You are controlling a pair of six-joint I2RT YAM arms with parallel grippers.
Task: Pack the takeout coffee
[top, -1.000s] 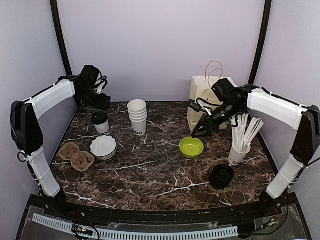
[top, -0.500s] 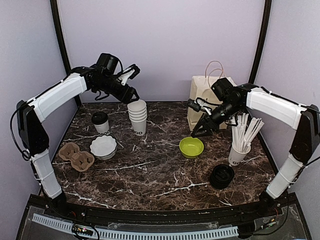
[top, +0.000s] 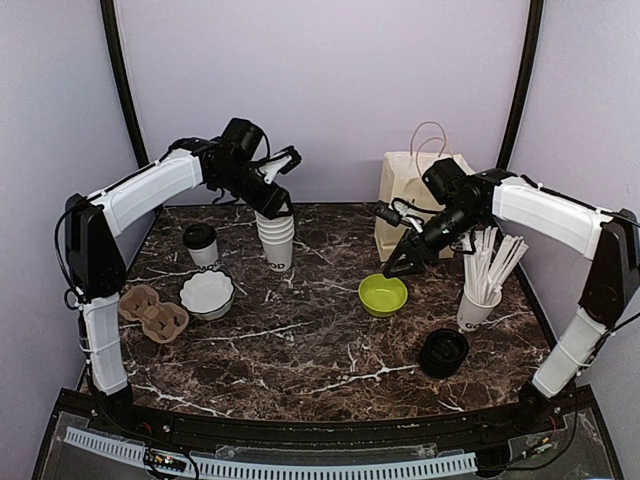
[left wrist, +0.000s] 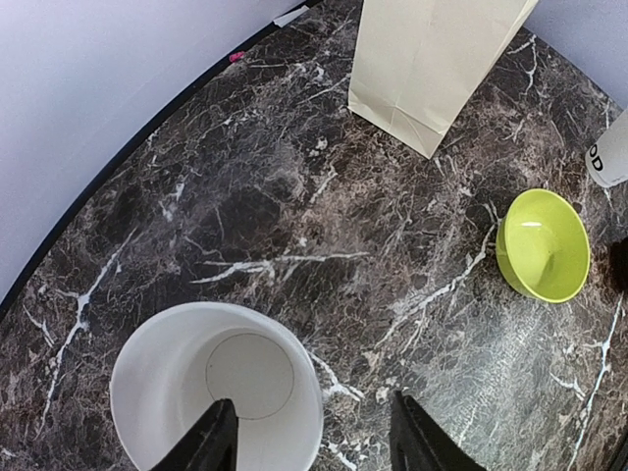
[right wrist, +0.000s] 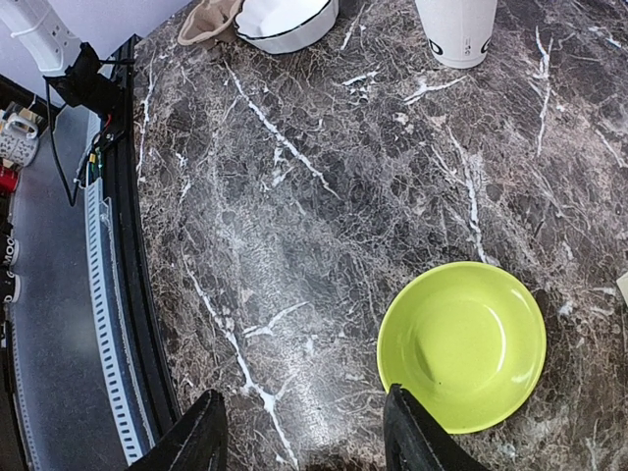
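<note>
Held left fingers parted astride the rim of the cup stack, empty, seemingly to peel one off; right fingers likewise parted, empty, right of it. Found lidded coffee cup on counter just left of stack.

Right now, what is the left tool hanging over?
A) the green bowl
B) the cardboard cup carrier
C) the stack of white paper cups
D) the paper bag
C: in the left wrist view the left tool straddles the rim of the stack of white paper cups.
</note>
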